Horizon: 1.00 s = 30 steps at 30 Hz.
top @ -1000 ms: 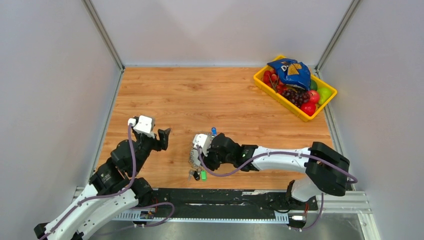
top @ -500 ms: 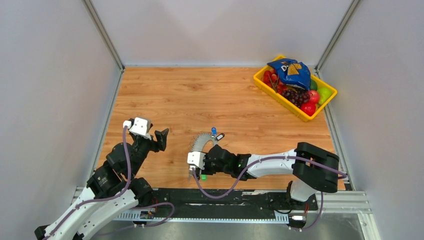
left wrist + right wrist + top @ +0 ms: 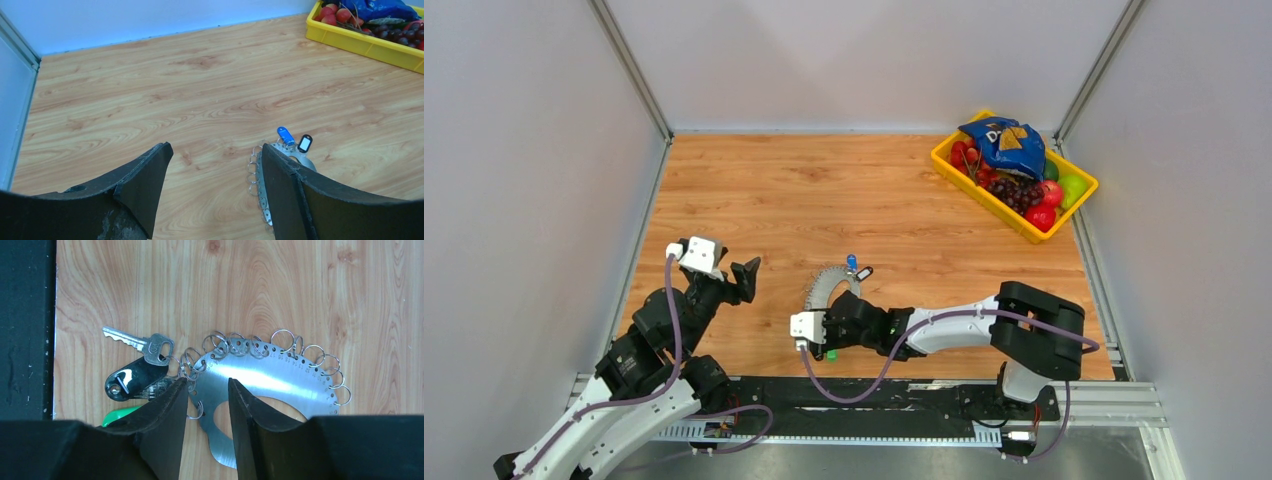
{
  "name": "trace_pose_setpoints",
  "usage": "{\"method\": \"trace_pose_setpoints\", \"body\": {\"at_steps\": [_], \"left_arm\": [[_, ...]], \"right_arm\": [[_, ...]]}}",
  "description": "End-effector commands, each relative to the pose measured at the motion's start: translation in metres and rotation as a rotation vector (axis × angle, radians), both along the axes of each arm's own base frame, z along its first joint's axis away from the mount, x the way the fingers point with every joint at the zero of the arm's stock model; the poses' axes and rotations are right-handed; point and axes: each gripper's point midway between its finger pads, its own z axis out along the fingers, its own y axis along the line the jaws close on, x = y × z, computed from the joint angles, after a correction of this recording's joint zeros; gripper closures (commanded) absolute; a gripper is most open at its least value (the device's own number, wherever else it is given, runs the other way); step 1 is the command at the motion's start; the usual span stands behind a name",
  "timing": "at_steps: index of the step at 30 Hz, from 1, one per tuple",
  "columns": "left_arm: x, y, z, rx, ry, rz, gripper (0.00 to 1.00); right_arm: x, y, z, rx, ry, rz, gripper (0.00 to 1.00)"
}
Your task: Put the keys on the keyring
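The right arm lies low, stretched to the left along the near edge of the worktop (image 3: pixel 824 190), with the right gripper (image 3: pixel 207 385) pointing down over the keyring (image 3: pixel 270 377). The keyring lies flat close to that edge, with the keys (image 3: pixel 159 348) just beside it and bare wood beyond. These fingers stand a little apart and hold nothing. The left gripper (image 3: pixel 216 150) hovers raised, its fingers wide apart.

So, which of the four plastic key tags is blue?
The blue tag at the far end of the keyring, beside the white-labelled black tag. The plain black tag and green tag lie by the right tool.
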Motion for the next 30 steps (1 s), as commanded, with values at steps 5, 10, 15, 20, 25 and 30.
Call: {"method": "trace_pose_setpoints", "body": {"at_steps": [5, 10, 15, 20, 25, 30], "left_arm": [[0.0, 0.0, 0.003, -0.031, -0.014, 0.001, 0.23], [-0.001, 0.0, 0.003, -0.031, -0.016, 0.0, 0.22], [-0.001, 0.0, 0.004, -0.035, -0.017, 0.001, 0.22], [-0.001, 0.0, 0.004, -0.034, -0.018, -0.001, 0.22], [-0.001, 0.0, 0.003, -0.034, -0.018, 0.001, 0.22], [-0.001, 0.0, 0.004, -0.035, -0.019, -0.001, 0.22]], "right_arm": [[-0.015, 0.018, 0.007, 0.008, -0.007, 0.082, 0.61], [-0.018, 0.016, 0.008, 0.003, -0.009, 0.083, 0.61], [-0.015, 0.016, 0.002, -0.011, -0.016, 0.069, 0.62], [-0.012, 0.017, -0.002, -0.011, -0.022, 0.065, 0.64], [-0.011, 0.017, -0.006, -0.014, -0.018, 0.06, 0.65], [-0.006, 0.017, -0.006, -0.007, -0.018, 0.044, 0.72]]}}
